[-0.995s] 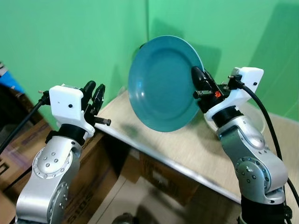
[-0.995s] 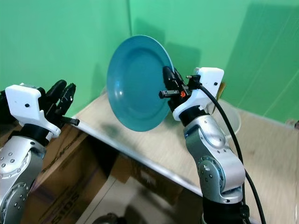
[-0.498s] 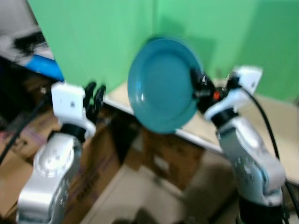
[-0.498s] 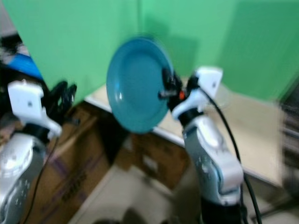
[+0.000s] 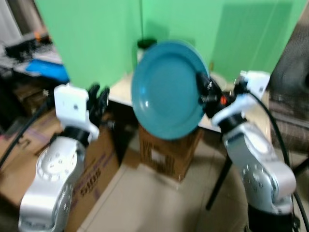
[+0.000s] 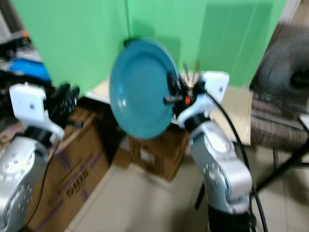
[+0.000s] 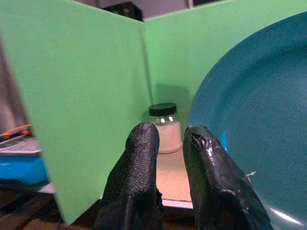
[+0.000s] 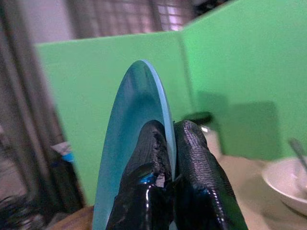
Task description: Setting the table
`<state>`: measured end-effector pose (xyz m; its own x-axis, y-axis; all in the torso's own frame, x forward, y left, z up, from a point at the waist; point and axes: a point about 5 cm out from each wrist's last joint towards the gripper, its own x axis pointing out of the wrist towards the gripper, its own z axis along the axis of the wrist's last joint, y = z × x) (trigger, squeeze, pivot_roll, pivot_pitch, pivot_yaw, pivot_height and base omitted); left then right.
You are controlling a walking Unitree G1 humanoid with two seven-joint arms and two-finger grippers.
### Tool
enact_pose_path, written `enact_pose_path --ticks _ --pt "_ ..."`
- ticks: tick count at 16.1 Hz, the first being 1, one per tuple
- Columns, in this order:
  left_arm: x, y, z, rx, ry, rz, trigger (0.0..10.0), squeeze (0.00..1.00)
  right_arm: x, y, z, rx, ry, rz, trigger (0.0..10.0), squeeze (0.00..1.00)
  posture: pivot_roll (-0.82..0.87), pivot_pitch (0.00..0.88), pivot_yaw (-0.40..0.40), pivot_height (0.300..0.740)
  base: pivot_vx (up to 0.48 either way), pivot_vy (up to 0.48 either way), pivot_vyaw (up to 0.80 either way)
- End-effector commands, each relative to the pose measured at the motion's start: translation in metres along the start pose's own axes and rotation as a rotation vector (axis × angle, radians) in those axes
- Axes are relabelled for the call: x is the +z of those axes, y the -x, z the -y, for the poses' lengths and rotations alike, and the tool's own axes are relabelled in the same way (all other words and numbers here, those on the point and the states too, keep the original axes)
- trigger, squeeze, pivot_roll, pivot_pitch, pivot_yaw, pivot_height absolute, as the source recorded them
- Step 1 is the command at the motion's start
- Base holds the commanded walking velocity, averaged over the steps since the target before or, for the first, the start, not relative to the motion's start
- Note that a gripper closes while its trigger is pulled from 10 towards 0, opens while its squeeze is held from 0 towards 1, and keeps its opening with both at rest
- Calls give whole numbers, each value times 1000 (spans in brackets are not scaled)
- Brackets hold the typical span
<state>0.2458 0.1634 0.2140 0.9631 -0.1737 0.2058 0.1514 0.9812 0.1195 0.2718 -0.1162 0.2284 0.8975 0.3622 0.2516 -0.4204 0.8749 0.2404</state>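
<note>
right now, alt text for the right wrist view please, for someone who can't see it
The right hand pinches the rim of a teal plate held on edge, one black finger on each face. Behind stand green panels, with a dark-lidded jar and a white bowl on a pale table.

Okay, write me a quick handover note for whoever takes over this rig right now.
Right gripper: shut on the rim of the blue plate, held upright on edge in the air, in front of the table.
Left gripper: raised beside the plate, holding nothing, fingers close together.
Table holds a jar and a white bowl.
Done: plate picked up. Left: set it down flat on the other, white table.
</note>
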Motion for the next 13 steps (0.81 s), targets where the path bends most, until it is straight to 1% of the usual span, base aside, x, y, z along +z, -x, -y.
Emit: enact_pose_path --ticks 1,3,4,6,8,11,13 --pt "-4 -1 2 -3 -2 -14 10000 0 7 -1 -3 24 5 27 10000 0 -29 0 23 740 0 0 0" --pt "-6 -5 8 -7 22 -5 10000 0 7 -2 0 37 25 9 10000 0 -48 0 0 740 0 0 0" --pt "-9 -5 10 0 40 -10 10000 0 8 -3 1 36 42 -2 10000 0 -74 0 -12 740 0 0 -406" --pt "-15 -2 14 9 67 -29 10000 0 8 -3 1 37 56 -16 10000 0 -84 0 -16 740 0 0 -781" --pt "-21 0 18 4 84 -55 10000 0 5 1 3 22 71 -41 10000 0 -92 0 -17 740 0 0 -788" --pt "-23 -2 17 12 91 -55 10000 0 2 3 3 8 75 -51 10000 0 -100 0 -20 740 0 0 -788" --pt "-24 -3 13 56 76 -40 10000 0 0 6 5 -3 77 -66 10000 0 -102 0 -24 740 0 0 -800"
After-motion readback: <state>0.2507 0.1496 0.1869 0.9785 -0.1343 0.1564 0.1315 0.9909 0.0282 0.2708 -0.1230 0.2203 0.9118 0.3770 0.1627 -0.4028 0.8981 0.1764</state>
